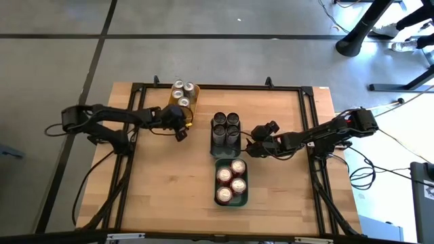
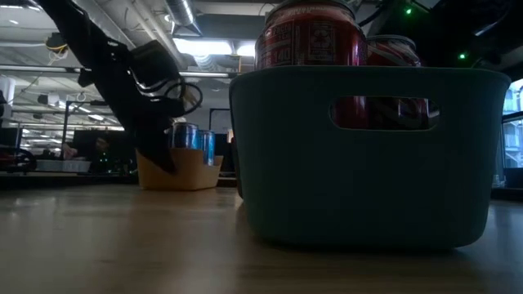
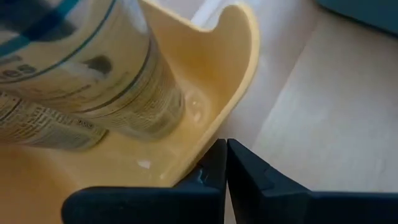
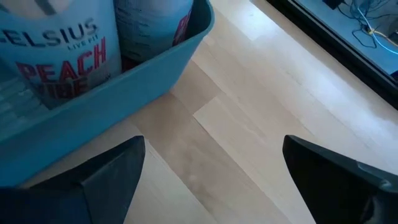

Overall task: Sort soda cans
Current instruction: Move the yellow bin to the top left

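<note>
We see our left gripper [image 1: 182,129] at the near end of the yellow tray [image 1: 192,102], at the back of the table [image 1: 163,196]. Its two fingers [image 3: 211,171] are pressed tight together, and they hold nothing. Silver cans [image 1: 182,93] stand in that tray. White cans [image 1: 226,124] stand in a grey tray [image 1: 225,148] in the middle. Red cans [image 1: 231,181] fill the teal tray [image 1: 244,200] near the front. Our right gripper [image 1: 256,144] waits just beside the grey tray with its fingers wide apart and empty.
</note>
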Tool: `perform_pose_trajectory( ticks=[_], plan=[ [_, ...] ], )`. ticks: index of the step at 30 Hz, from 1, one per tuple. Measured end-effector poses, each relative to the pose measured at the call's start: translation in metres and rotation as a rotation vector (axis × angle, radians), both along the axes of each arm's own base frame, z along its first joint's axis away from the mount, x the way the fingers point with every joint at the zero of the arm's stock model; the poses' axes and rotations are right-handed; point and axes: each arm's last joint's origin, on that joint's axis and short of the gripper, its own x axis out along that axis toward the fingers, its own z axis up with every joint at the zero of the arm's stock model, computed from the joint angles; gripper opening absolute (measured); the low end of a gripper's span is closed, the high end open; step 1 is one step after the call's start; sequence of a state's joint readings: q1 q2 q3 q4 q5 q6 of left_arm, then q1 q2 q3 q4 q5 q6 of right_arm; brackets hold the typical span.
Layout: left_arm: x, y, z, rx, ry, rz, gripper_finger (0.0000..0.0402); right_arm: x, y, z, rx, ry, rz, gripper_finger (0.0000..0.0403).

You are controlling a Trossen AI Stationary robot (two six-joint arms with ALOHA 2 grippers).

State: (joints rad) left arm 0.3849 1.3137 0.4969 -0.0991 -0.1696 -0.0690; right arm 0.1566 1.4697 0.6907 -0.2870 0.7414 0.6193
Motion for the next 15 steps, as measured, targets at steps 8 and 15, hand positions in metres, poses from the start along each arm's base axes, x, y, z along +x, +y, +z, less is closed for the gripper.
perform_pose_trajectory(
  ticks=[8, 15],
  plan=[
    [0.005, 0.017, -0.007, 0.046, -0.021, 0.011, 0.0001, 0.0, 0.0, -0.001, -0.007, 0.003, -0.004, 0.0381],
    [0.001, 0.026, -0.009, 0.066, -0.002, 0.018, 0.0002, 0.0, 0.0, -0.002, -0.001, 0.006, 0.0, 0.0381]
  ],
)
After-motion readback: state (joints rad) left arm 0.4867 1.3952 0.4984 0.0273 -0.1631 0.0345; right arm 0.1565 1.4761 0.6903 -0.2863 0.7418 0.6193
